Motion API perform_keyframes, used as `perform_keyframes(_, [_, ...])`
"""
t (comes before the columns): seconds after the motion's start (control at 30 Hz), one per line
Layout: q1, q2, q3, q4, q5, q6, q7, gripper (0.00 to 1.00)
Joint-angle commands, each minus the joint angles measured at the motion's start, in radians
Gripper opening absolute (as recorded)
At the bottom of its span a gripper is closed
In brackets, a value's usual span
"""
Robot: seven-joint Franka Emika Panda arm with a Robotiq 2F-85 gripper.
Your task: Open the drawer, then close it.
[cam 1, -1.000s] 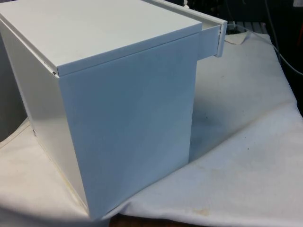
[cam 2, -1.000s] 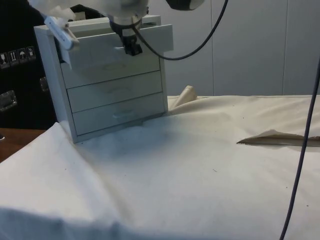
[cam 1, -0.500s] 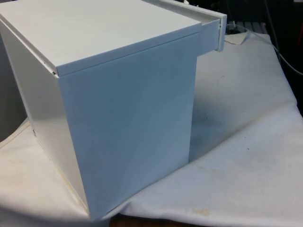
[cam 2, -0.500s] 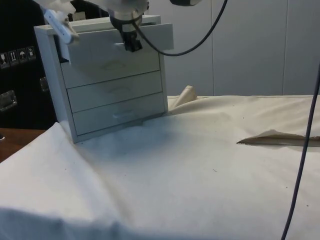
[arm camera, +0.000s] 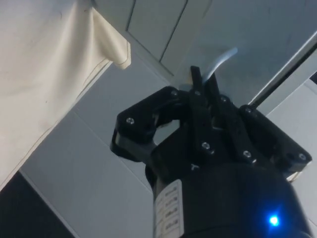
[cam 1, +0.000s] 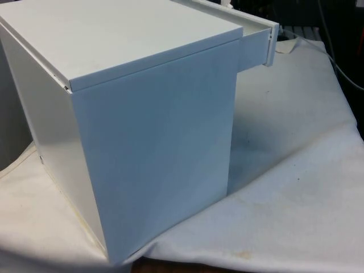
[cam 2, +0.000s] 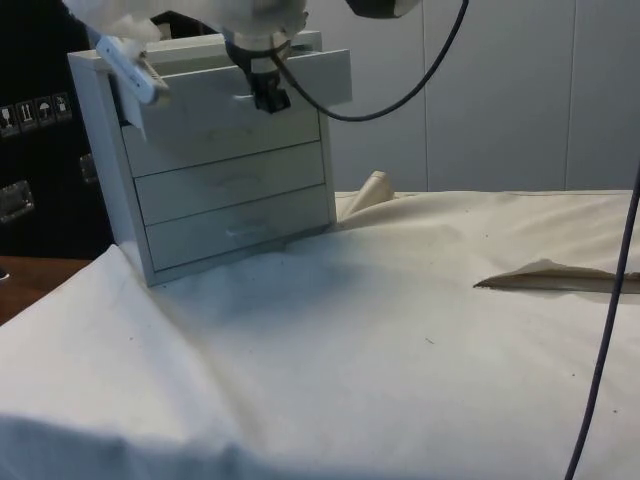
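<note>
White cloth covers the surface [cam 2: 420, 330]; on it the chest's [cam 2: 225, 160] top drawer [cam 2: 240, 85] stands pulled out, my fingers [arm camera: 203, 106] pinching its handle [arm camera: 220, 62].

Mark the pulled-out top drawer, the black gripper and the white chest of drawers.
pulled-out top drawer [cam 2: 200, 85]: side view, front panel.
black gripper [cam 2: 270, 100]: side view, fingertips at the handle.
white chest of drawers [cam 1: 159, 153]: front view, side wall.

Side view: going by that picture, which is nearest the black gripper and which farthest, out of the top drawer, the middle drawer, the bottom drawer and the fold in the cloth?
1. Top drawer, pulled out, right at the gripper.
2. Middle drawer, just below.
3. Bottom drawer, lowest in the chest.
4. Fold, far across the cloth.
</note>
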Motion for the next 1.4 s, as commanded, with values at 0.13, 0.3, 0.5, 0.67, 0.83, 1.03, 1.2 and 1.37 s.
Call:
perform_keyframes(0.13, [0.013,-0.053,0.026,-0.046,-0.01,-0.044,0.025,0.02])
perform_keyframes(0.3, [0.012,-0.074,0.056,-0.056,-0.004,-0.072,0.032,0.02])
perform_keyframes(0.5, [0.009,-0.091,0.089,-0.072,-0.001,-0.097,0.052,0.02])
perform_keyframes(0.67, [0.008,-0.109,0.118,-0.093,0.001,-0.115,0.075,0.02])
perform_keyframes(0.83, [0.007,-0.127,0.147,-0.115,0.003,-0.134,0.097,0.02])
perform_keyframes(1.03, [0.004,-0.124,0.177,-0.128,0.01,-0.14,0.123,0.02])
perform_keyframes(1.2, [0.003,-0.117,0.193,-0.132,0.011,-0.141,0.14,0.02])
perform_keyframes(1.37, [0.003,-0.118,0.201,-0.133,0.009,-0.143,0.146,0.02])
